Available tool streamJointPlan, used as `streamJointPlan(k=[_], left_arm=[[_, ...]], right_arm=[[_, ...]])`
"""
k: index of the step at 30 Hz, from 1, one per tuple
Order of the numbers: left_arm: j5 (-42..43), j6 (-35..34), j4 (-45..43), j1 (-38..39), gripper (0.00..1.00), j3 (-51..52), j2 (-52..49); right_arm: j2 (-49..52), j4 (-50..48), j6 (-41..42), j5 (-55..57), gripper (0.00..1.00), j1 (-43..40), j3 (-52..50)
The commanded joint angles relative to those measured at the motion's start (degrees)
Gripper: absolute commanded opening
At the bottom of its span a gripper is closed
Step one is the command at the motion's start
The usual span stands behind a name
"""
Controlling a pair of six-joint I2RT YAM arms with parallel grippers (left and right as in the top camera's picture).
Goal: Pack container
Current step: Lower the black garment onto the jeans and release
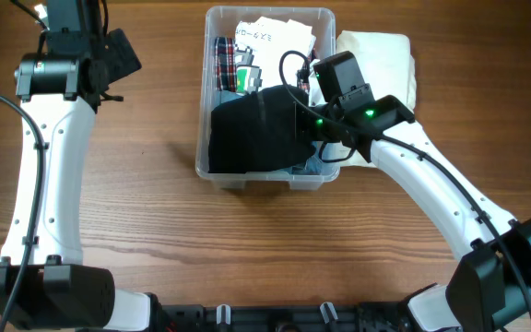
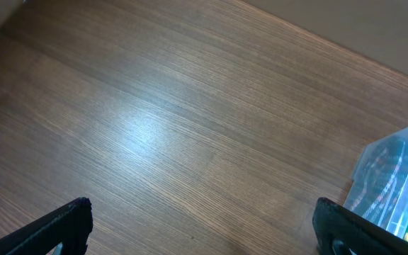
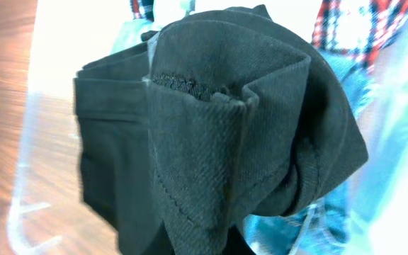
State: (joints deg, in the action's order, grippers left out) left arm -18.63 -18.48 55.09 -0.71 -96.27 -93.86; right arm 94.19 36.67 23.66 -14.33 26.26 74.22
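Container approx. half full w/ clothes. Right tool clamps black garment inside it, not yet let go. Left tool gapes, empty. White cloth outside prob. still to pack.

One table. One clear container. One black garment, one plaid cloth, one blue denim piece, one printed white cloth, one cream cloth. Two robot arms.
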Motion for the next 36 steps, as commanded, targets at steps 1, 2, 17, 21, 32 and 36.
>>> streamJointPlan(k=[1,2,17,21,32,36], left_arm=[[-0.7,0.3,-0.1,-0.2,1.00,0.0,0.0],[-0.7,0.3,-0.1,-0.2,1.00,0.0,0.0],[-0.7,0.3,-0.1,-0.2,1.00,0.0,0.0],[-0.7,0.3,-0.1,-0.2,1.00,0.0,0.0],[-0.7,0.3,-0.1,-0.2,1.00,0.0,0.0],[-0.7,0.3,-0.1,-0.2,1.00,0.0,0.0]], right_arm=[[-0.9,-0.1,-7.2,5.6,0.13,0.3,-0.7],[-0.9,-0.1,-7.6,5.8,0.36,0.3,-0.7],[-0.9,-1.6,-22.1,18.9,0.84,0.3,0.9],[-0.9,-4.5,-24.2,23.0,0.84,0.3,0.9],[0.0,-7.0,-18.3,19.1,0.38,1.9,0.8],[2.1,-5.9,-15.4,19.1,0.20,2.3,0.5]])
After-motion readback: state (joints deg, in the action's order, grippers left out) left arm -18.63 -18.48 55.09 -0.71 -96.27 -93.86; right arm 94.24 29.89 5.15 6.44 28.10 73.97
